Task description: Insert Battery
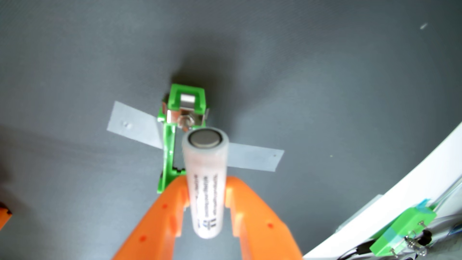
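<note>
Grey mat [325, 87], taped green holder [186, 105], jaws [206, 192] gripping white battery [206, 180] above it

Open grey table [325, 87] all around the taped-down green plastic battery holder [172, 150]; only obstacles are the white curved board [400, 195] and green box [400, 230], lower right.

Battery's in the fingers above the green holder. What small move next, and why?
Probably ease the battery down and slightly left toward the green holder. It is held between the orange fingers, its end just short of the holder's metal contact, and looks offset right of the slot.
</note>
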